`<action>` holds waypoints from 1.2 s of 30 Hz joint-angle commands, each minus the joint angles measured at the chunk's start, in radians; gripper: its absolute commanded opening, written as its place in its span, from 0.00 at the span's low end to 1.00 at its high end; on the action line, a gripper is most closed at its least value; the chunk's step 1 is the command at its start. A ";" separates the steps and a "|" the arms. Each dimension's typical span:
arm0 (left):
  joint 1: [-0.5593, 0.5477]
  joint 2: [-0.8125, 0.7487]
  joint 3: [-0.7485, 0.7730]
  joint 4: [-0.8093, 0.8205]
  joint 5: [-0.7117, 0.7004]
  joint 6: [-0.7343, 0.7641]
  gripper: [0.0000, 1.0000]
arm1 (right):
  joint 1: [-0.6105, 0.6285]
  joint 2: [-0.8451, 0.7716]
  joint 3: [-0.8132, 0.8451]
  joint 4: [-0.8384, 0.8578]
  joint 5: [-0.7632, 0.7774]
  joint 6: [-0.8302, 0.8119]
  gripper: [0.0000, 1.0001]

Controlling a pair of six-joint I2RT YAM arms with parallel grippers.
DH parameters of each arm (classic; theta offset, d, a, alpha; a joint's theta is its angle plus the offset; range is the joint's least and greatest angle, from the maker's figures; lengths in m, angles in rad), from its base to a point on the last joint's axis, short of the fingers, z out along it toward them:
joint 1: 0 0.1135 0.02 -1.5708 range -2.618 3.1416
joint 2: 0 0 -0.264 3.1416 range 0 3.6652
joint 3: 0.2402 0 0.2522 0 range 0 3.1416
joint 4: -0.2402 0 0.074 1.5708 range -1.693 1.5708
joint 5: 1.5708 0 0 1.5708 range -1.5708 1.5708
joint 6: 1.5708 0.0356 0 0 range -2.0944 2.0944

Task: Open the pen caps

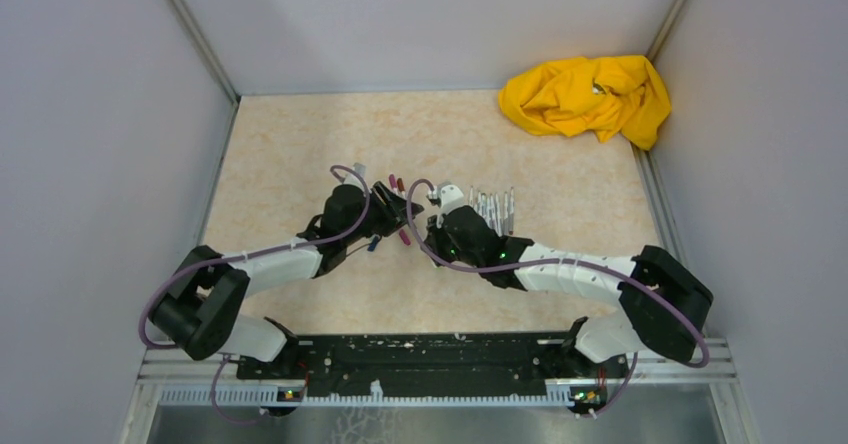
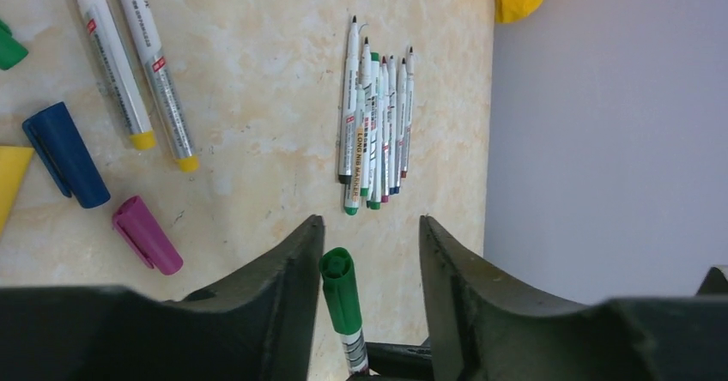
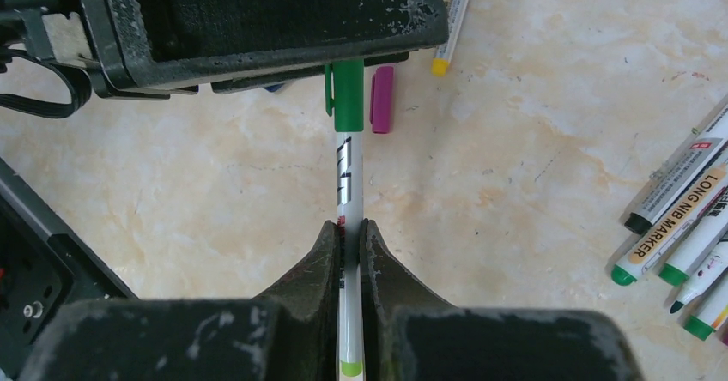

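Quick status from my end. R gripper [image 3: 349, 231] is clamped tight on the white barrel of a pen [image 3: 347, 171], approx mid-table, w/ the pen pointing to 12 in the R wrist cam. The green cap [image 2: 341, 288] is on that pen and sits between the fingers of the L gripper [image 2: 369, 226]. L jaws are about half wide. The cap is right up against one finger w/ a visible gap to the other, so no pinch on it.

In the L wrist cam a bunch of uncapped pens [image 2: 375, 123] lies side by side at 12. Loose at 9-10 are a blue cap [image 2: 65, 154] and a pink cap [image 2: 147, 234], near each other but not touching. Two more pens w/ yellow ends [image 2: 153, 63] are at 11. Top cam: yellow cloth [image 1: 585, 96] is crumpled in the 1 o'clock corner of the table [image 1: 300, 154].
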 commanded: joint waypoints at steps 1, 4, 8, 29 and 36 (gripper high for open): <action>-0.006 0.003 -0.008 0.071 0.023 -0.020 0.47 | 0.010 -0.044 0.000 0.062 0.001 0.017 0.00; -0.007 0.003 -0.017 0.076 0.028 -0.016 0.45 | 0.011 -0.042 -0.001 0.068 0.002 0.019 0.00; -0.007 0.007 -0.034 0.093 0.042 -0.015 0.44 | 0.010 -0.041 0.003 0.072 0.003 0.022 0.00; -0.007 0.016 -0.069 0.166 0.097 0.009 0.00 | 0.011 -0.041 0.018 0.084 -0.013 -0.006 0.06; -0.008 0.026 -0.066 0.185 0.134 0.020 0.00 | 0.010 0.007 0.085 0.056 -0.014 -0.024 0.14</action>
